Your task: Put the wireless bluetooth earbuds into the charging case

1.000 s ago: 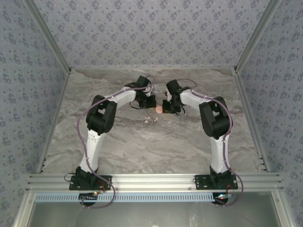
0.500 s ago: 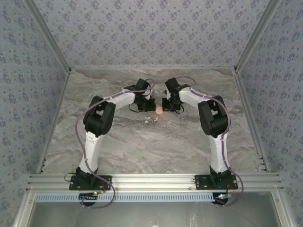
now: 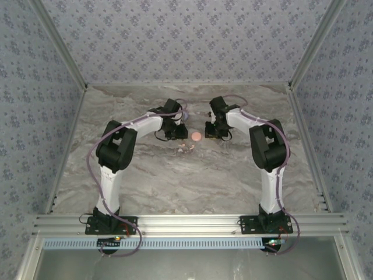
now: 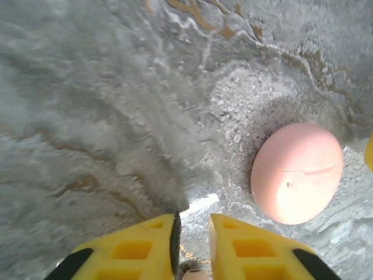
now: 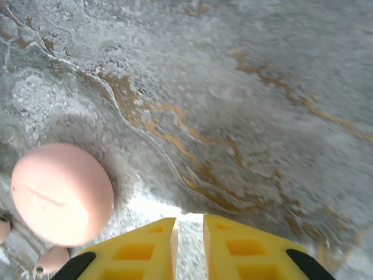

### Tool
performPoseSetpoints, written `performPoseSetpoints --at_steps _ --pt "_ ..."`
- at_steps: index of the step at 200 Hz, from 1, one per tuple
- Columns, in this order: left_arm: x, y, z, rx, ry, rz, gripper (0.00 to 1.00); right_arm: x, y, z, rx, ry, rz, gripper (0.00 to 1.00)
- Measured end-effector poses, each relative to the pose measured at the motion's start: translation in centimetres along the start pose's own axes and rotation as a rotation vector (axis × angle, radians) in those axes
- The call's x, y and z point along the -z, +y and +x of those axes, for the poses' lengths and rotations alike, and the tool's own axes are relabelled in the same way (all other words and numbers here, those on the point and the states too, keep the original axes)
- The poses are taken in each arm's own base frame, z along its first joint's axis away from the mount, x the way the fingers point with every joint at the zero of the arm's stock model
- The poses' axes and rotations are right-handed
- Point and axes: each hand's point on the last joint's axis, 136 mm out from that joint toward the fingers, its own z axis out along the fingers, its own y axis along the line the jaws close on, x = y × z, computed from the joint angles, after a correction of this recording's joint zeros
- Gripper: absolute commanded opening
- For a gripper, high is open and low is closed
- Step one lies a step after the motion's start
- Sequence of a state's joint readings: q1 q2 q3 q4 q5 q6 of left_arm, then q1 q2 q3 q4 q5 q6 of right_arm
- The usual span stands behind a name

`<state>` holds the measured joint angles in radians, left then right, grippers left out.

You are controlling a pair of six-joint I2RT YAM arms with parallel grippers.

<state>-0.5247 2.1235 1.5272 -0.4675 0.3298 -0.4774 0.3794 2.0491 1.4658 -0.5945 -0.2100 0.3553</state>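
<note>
The charging case is a closed pink egg-shaped shell lying on the marble table between my two grippers. It lies right of the fingers in the left wrist view and left of them in the right wrist view. The earbuds are two tiny pale bits on the table just in front of the case; one lies below the case. My left gripper and right gripper each hover beside the case, a narrow gap between the fingers, nothing held. A small pale bit shows low in the left gap.
The grey marble tabletop stretches bare in front of the arms. Patterned walls and metal rails close in the sides and back. A yellow sliver at the right edge of the left wrist view is the other gripper's finger.
Both grippers have drawn apart from the case, the left one to the left and the right one to the right. The case and the earbuds have stayed where they were.
</note>
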Motion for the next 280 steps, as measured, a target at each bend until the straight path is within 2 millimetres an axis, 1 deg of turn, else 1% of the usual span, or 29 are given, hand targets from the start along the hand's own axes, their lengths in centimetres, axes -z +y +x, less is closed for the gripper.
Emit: performPoseSetpoints --at_steps 14,27,39,57,64,95,125,172,211,232,280 --pt "0.6 0.2 -0.3 0.024 -0.019 0.025 0.32 0.8 0.0 -0.1 -0.014 -0.023 -0.032 0.27" --pt "1.0 0.2 -0.5 0.052 -0.036 0.070 0.37 1.5 0.3 -0.1 -0.030 -0.042 -0.078 0.34" --pt "1.1 0.2 -0.7 0.076 -0.046 0.114 0.40 2.0 0.8 -0.3 -0.041 -0.061 -0.127 0.39" --pt "1.0 -0.1 -0.8 0.111 -0.054 0.177 0.42 2.2 1.6 -0.6 -0.048 -0.075 -0.192 0.41" --pt "1.0 -0.3 -0.8 0.119 -0.052 0.200 0.42 2.3 1.9 -0.6 -0.050 -0.076 -0.214 0.41" --pt "1.2 -2.1 -1.3 0.120 -0.063 0.287 0.43 2.5 3.2 -1.1 -0.059 -0.085 -0.288 0.34" --pt "1.1 -3.1 -1.3 0.111 -0.061 0.323 0.43 1.8 3.6 -1.2 -0.074 -0.075 -0.323 0.31" --pt "-0.3 -2.8 -0.3 0.119 -0.024 0.306 0.44 -0.1 3.3 -0.5 -0.093 -0.029 -0.326 0.29" --pt "-0.5 -3.0 0.4 0.116 -0.002 0.300 0.44 -0.2 3.5 -0.5 -0.092 -0.027 -0.331 0.27" --pt "-0.8 -3.3 0.2 0.104 -0.003 0.302 0.44 -0.4 3.6 -0.4 -0.093 -0.022 -0.334 0.27" --pt "-1.2 -3.2 0.1 0.106 0.004 0.298 0.43 -0.8 3.7 -0.3 -0.098 -0.011 -0.332 0.26"
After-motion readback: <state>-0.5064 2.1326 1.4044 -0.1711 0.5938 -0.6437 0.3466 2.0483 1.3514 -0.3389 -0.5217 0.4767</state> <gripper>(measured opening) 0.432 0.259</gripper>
